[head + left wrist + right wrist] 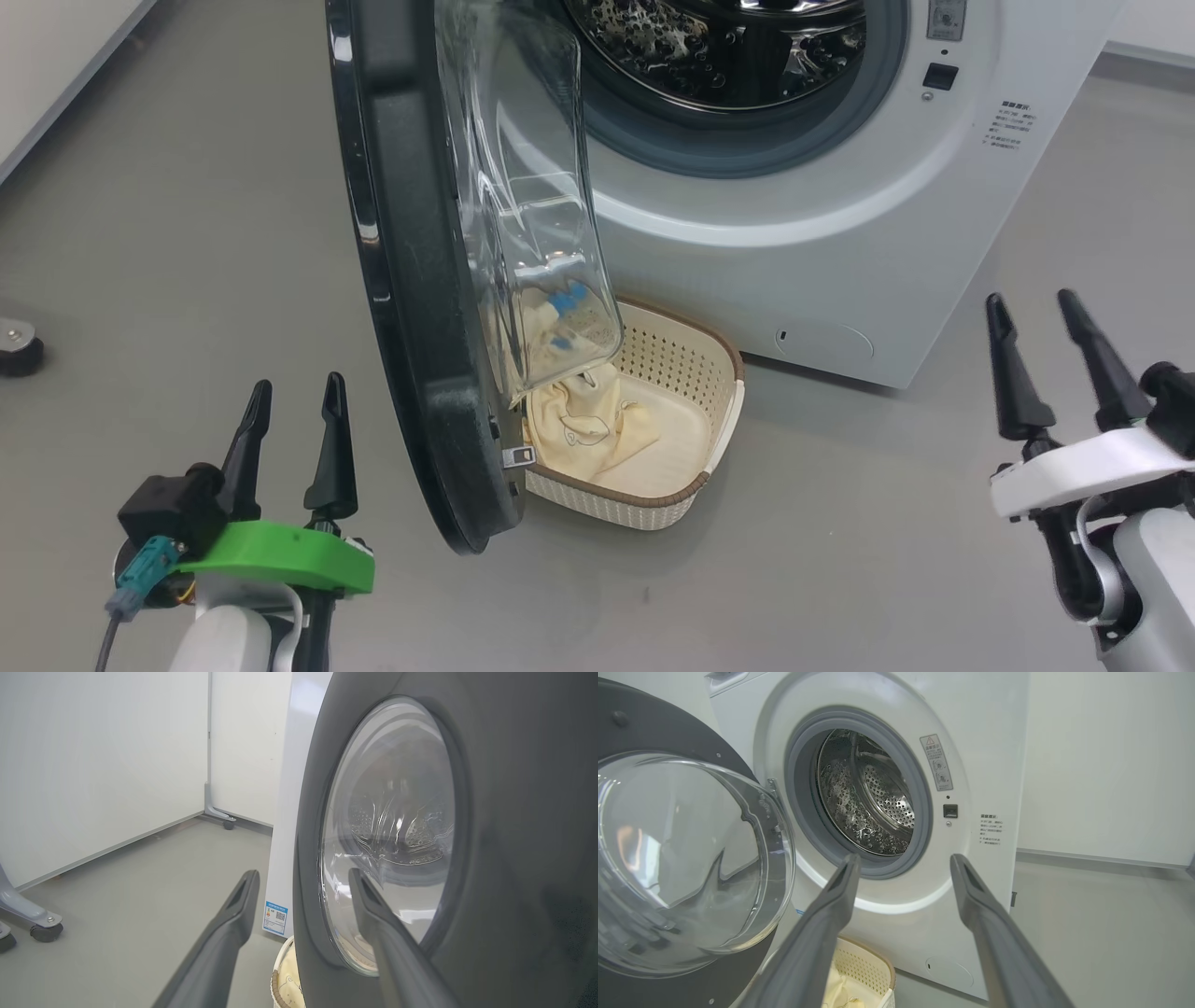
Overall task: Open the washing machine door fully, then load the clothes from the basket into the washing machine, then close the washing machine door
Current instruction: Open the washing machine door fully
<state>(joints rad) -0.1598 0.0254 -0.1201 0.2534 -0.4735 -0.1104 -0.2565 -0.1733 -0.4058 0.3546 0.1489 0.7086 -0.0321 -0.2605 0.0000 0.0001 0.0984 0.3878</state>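
Note:
The washing machine (840, 215) stands ahead with its steel drum (868, 798) exposed. Its door (420, 280) hangs swung out toward me, black ring edge-on, and its glass bowl (686, 858) bulges over the basket. The cream basket (686, 373) sits on the floor against the washer's base, partly under the door. Cream-yellow clothes (607, 425) with blue parts lie inside it. My left gripper (291, 401) is open, low and left of the door's outer face (514, 812). My right gripper (1032, 322) is open too, out to the right of the basket, holding nothing.
Grey floor (187, 233) spreads on both sides of the washer. A castor (19, 350) sits at the far left, and a wheeled stand foot (39, 926) stands by the white wall panels (93, 765). A blue label sticker (275, 917) marks the washer's side.

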